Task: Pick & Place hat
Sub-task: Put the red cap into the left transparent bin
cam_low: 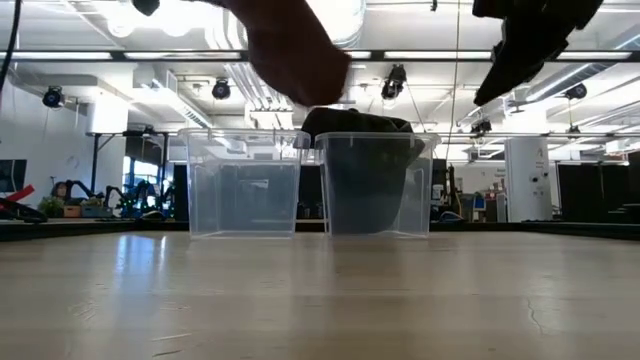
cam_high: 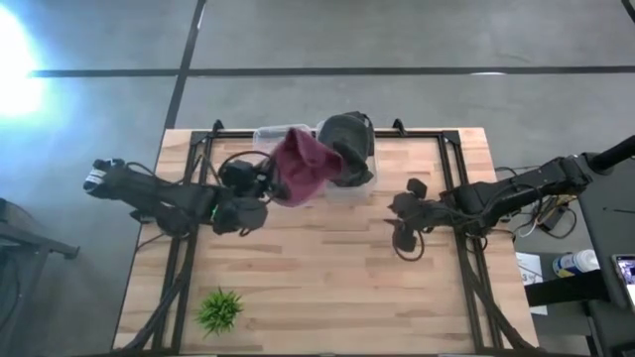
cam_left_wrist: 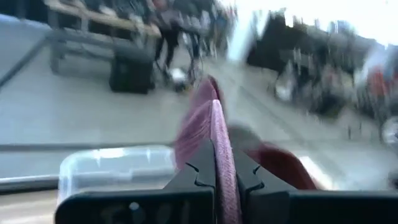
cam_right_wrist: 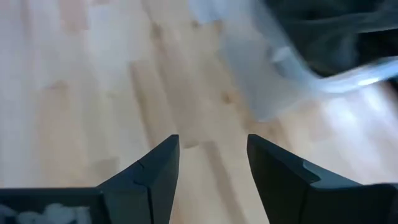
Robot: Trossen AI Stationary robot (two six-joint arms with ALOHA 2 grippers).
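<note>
A maroon hat hangs from my left gripper, which is shut on it above the table near two clear bins at the far edge. In the low view the maroon hat is high above the left clear bin, which looks empty. The right clear bin holds a dark hat. My right gripper is open over bare wood to the right of the bins, and touches nothing. In the right wrist view, the right gripper has only table between its fingers. My left gripper pinches a fold of the maroon hat's fabric between its two fingers. The fingers reach in roughly level from the table's left side. The hat is lifted clear of the table and bins, bulging out beyond the fingers.
A small green plant stands near the table's near left corner. The wooden table shows bare wood in its middle and near parts. Dark frame rails run along both sides. Room clutter lies beyond the far edge.
</note>
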